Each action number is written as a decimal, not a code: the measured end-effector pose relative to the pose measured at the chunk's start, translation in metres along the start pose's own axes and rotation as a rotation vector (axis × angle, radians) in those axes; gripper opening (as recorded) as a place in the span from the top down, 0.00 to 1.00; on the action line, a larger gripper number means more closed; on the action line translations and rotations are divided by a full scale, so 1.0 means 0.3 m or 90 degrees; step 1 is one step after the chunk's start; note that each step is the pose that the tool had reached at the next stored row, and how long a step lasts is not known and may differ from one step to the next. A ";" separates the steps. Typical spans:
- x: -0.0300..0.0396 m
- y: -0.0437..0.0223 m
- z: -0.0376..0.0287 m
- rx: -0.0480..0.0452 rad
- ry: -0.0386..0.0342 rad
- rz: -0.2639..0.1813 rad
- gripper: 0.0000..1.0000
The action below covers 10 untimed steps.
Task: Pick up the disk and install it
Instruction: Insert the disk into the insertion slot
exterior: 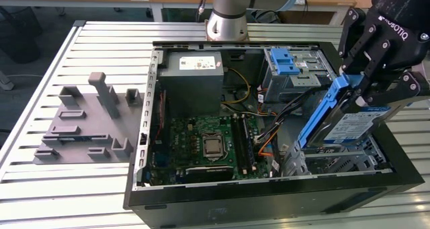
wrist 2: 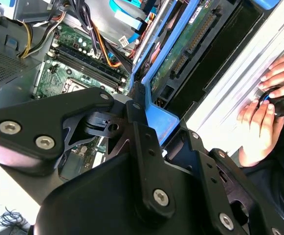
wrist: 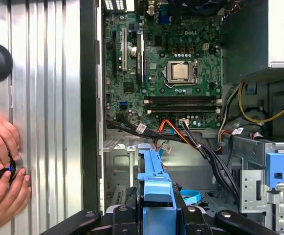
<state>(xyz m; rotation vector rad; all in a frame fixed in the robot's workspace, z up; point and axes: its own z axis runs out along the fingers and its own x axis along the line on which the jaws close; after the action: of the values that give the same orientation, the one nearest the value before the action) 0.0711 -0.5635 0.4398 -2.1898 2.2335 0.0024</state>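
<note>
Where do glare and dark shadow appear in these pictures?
In the exterior view, the table reflects light brightly, the computer case is dim inside, and the gripper clamping the disk is dark. In the first wrist view, the table glares near a person's hand. In the second wrist view, the table is washed out white behind the dark gripper.
</note>
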 end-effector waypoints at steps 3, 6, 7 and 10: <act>0.000 -0.001 0.002 0.0000 -0.0001 0.000 0.64; 0.001 -0.002 0.005 0.0000 0.0000 0.000 0.64; 0.002 -0.002 0.006 0.0000 0.0000 0.000 0.64; 0.003 -0.003 0.010 0.0000 0.0000 0.000 0.64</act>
<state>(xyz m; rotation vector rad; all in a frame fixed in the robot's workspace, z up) 0.0721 -0.5645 0.4369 -2.1900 2.2332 0.0024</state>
